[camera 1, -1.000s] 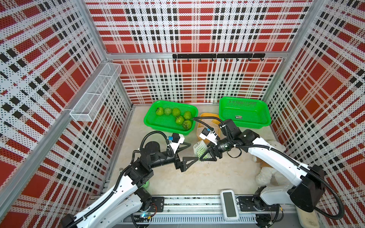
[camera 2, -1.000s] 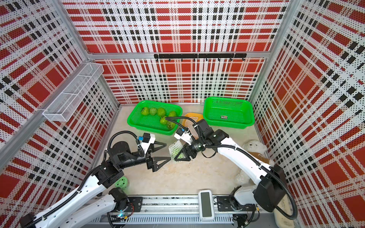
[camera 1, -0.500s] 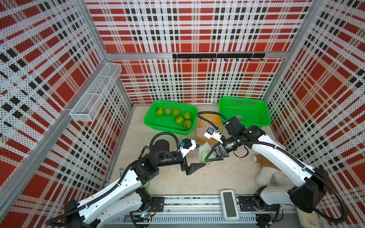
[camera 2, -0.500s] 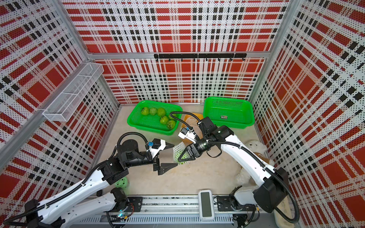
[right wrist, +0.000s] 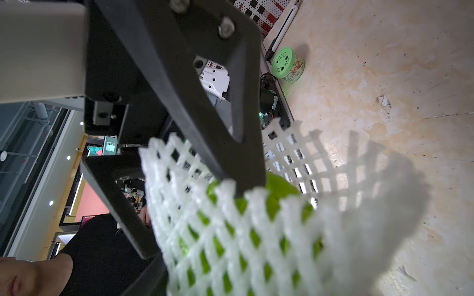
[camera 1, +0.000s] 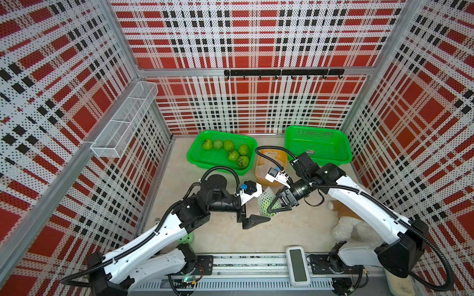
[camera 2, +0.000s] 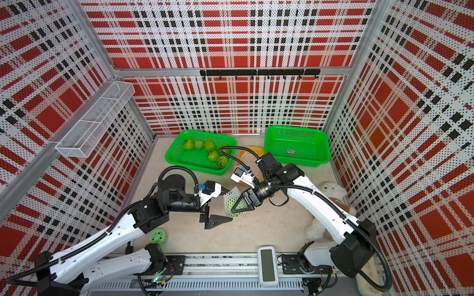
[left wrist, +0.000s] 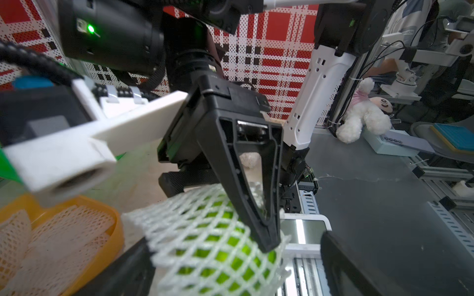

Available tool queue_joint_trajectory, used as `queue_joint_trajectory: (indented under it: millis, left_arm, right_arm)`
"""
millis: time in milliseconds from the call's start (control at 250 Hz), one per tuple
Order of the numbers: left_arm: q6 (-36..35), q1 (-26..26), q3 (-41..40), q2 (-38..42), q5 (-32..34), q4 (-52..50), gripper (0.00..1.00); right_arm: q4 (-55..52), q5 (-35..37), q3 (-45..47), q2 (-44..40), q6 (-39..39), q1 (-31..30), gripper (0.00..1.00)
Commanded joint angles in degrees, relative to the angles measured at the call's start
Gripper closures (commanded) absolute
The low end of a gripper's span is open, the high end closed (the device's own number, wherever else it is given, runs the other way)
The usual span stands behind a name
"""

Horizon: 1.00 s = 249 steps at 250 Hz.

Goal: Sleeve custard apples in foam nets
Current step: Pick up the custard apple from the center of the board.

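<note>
We've got the green plastic mesh basket (camera 1: 213, 160) at the back with six loose bumpy green custard apples (camera 1: 228, 145) in it. Next to it, the round orange bowl (left wrist: 116, 238) holds spare white foam mesh nets (left wrist: 51, 230). Mid-table, the right gripper (camera 1: 270, 202) is clamped on a seventh custard apple (left wrist: 218, 256), which sits inside a white foam net (left wrist: 184, 217). The left gripper (left wrist: 234, 237) is spread wide, straddling it; contact we can't tell.

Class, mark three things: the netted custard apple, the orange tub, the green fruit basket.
netted custard apple (camera 1: 264, 201): in a top view, foam mesh.
orange tub (left wrist: 116, 230): left wrist view, rim.
green fruit basket (camera 1: 193, 151): in a top view, side wall.
</note>
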<state>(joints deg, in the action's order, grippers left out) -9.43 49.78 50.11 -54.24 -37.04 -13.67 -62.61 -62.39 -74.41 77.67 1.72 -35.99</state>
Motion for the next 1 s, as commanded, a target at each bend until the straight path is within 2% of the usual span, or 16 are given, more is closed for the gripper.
queue_joint_trajectory:
  millis: [0, 260, 348, 488, 600, 804, 904, 992]
  left_arm:
    - [-1.15, 1.01, 0.07, 1.37, 2.66, -2.90, 0.01]
    - [-2.67, 3.78, -1.16, 1.47, 10.89, -2.07, 0.05]
    - [-3.01, 4.87, -1.03, 0.50, 12.30, -1.79, 0.09]
    - [-3.53, 7.62, -2.33, 0.22, 18.83, 0.08, 0.17]
    - [-3.78, 9.14, -3.17, 0.39, 22.65, 1.11, 0.20]
    - [-3.40, 10.60, -5.63, 1.98, 35.10, 4.29, 0.49]
    - [-2.82, 10.51, -8.27, 4.30, 37.52, 8.75, 0.55]
    - [-2.69, 10.51, -9.88, 5.88, 39.79, 11.83, 0.56]
  right_arm:
    - [0.14, -1.86, -2.81, 1.19, 1.37, -0.11, 0.59]
    - [1.22, -2.30, -4.60, 2.29, -1.25, -0.06, 0.60]
    - [1.58, -2.21, -4.99, 2.47, -1.97, -0.13, 0.59]
    - [2.09, -2.33, -5.90, 3.31, -2.96, -0.11, 0.59]
    - [2.62, -2.41, -6.34, 3.90, -3.92, 0.00, 0.59]
    - [2.06, -1.36, -6.40, 4.21, -4.18, 0.21, 0.53]
    - [3.75, -1.07, -4.44, 3.34, -4.79, 0.19, 0.44]
    - [6.96, -0.64, -1.84, 2.18, -6.88, 0.14, 0.40]
